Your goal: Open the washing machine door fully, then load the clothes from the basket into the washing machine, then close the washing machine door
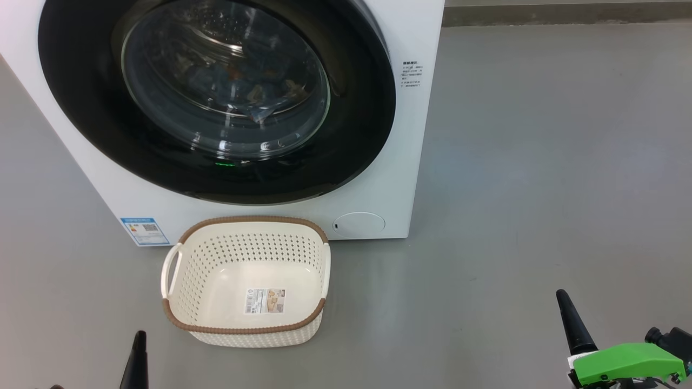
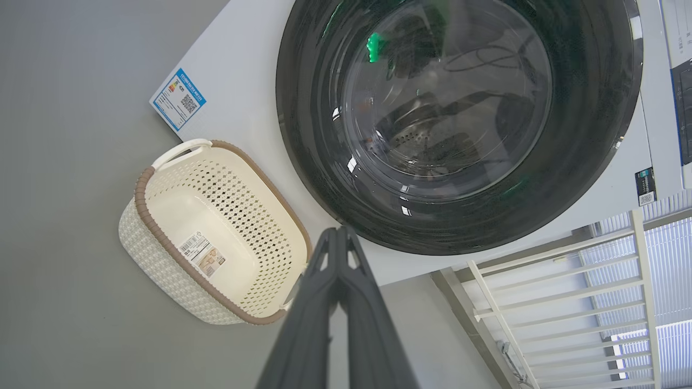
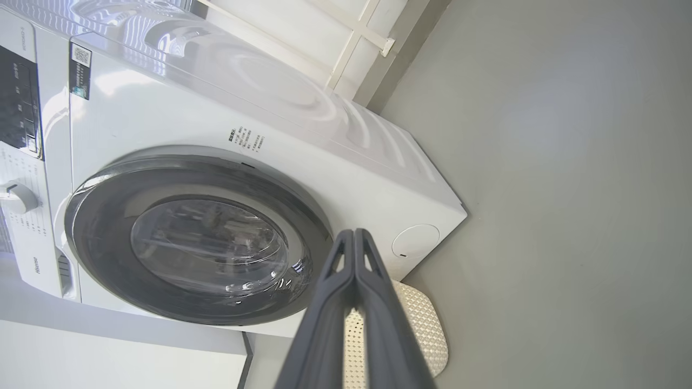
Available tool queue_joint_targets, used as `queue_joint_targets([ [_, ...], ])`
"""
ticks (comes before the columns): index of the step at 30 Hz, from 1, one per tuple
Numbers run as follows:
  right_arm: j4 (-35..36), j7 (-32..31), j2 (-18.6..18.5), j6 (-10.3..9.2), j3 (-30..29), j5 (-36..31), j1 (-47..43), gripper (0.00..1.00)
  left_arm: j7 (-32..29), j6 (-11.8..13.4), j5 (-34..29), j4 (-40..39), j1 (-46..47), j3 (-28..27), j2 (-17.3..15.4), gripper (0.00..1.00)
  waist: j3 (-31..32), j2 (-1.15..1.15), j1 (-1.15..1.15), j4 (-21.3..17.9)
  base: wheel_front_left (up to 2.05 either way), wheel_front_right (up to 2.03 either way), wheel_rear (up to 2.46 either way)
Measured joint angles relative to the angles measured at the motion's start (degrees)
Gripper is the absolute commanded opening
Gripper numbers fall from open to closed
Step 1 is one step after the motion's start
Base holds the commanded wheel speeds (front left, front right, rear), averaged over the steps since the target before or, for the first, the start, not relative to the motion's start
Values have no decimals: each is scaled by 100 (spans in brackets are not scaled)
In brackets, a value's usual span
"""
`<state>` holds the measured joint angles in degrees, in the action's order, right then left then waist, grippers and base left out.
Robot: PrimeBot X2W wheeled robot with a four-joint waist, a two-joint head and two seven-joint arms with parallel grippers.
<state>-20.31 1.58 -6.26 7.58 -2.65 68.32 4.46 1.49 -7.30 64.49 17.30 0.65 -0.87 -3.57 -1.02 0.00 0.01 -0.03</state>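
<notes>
Behind the glass at twelve o'clock, the clothes (image 1: pixel 259 100) lie in the drum. The washing machine door (image 1: pixel 86 108) looks shut, with the basket (image 1: pixel 246 222) at its six o'clock. Left gripper (image 1: pixel 139 346) and right gripper (image 1: pixel 565 302) are both shut. Best finish, I judge: a firm push on the door's black rim to confirm latching.

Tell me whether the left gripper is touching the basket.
Apart. In the head view, a strip of bare grey floor shows between the shut left gripper and the basket beside it.
</notes>
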Motion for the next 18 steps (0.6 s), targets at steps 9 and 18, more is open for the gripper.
queue_joint_targets([
  [9, 91, -134, 71, 0, -67, 416, 3, 0, -149, 0, 504, -25, 75, -80, 15, 0, 16, 0, 0, 0, 0, 0, 0],
  [18, 168, -302, 125, -1, -185, 817, 3, 0, -298, 0, 1025, -58, 121, -131, 38, 0, 32, 0, 0, 1, 0, 0, 0],
])
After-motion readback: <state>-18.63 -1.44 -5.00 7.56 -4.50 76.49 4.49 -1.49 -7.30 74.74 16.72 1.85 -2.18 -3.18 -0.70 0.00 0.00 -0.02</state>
